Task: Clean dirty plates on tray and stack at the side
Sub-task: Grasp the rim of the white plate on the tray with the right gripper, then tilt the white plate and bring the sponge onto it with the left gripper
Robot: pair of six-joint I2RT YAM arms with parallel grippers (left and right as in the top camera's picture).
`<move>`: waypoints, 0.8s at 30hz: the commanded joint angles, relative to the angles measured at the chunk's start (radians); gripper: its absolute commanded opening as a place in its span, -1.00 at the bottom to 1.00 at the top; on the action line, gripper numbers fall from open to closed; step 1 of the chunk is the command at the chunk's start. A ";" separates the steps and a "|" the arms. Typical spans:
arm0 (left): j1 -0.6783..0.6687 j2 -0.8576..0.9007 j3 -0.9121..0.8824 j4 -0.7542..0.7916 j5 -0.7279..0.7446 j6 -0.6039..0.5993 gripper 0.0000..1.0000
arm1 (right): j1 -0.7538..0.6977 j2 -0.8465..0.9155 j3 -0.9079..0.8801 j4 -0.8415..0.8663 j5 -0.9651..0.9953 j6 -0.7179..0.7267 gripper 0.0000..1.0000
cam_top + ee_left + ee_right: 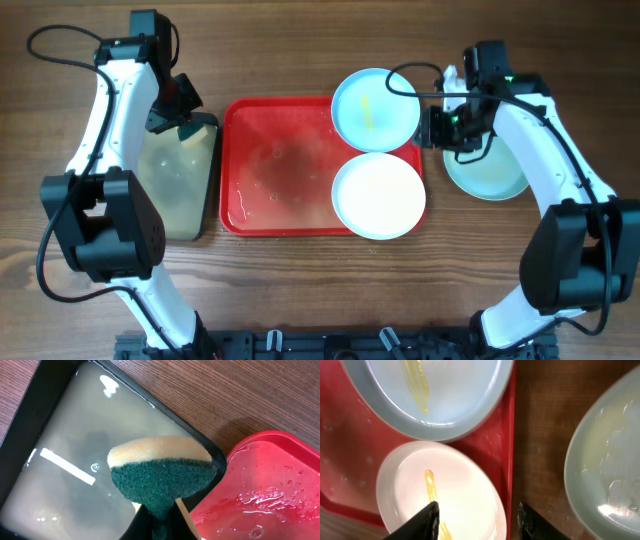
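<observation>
Closest to you, the left fingers are clamped on the sponge, which hangs above the cloudy water of the black tray, with the corner of the red tray near it at 2 o'clock. The sponge looks wet, so I judge that it may drip on the table when you carry it across. It may also slide in the grasp if you press it hard on a glossy plate. The right fingers are apart with nothing between them, and they hover above the right rim of the red tray. The white plate lies partly under one finger, toward 10 o'clock, and it shows a yellow streak. If you close on its rim, the wet glaze could let it slip. It could then knock the aqua plate, which sits farther away at 12 o'clock, touching it or almost touching it; I cannot tell which. That plate has a yellow streak too. The third plate rests on the table at 2 o'clock, off the tray, and a wide swing of the right arm could hit it.
</observation>
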 commanded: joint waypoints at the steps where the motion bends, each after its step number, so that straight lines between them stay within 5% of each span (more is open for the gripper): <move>1: -0.001 -0.026 0.013 0.003 0.005 -0.020 -0.92 | 0.000 -0.003 -0.094 -0.045 -0.015 0.019 0.02; 7: -0.001 -0.026 0.013 0.003 0.005 -0.020 -0.92 | 0.000 -0.003 -0.284 0.066 -0.012 0.037 -0.29; 15: -0.001 -0.026 0.013 0.003 0.005 -0.020 -0.92 | 0.000 -0.003 -0.294 0.114 -0.004 0.035 -0.91; 24: -0.001 -0.027 0.013 -0.002 0.005 -0.020 -0.92 | 0.141 -0.073 -0.243 0.035 -0.091 0.042 -0.91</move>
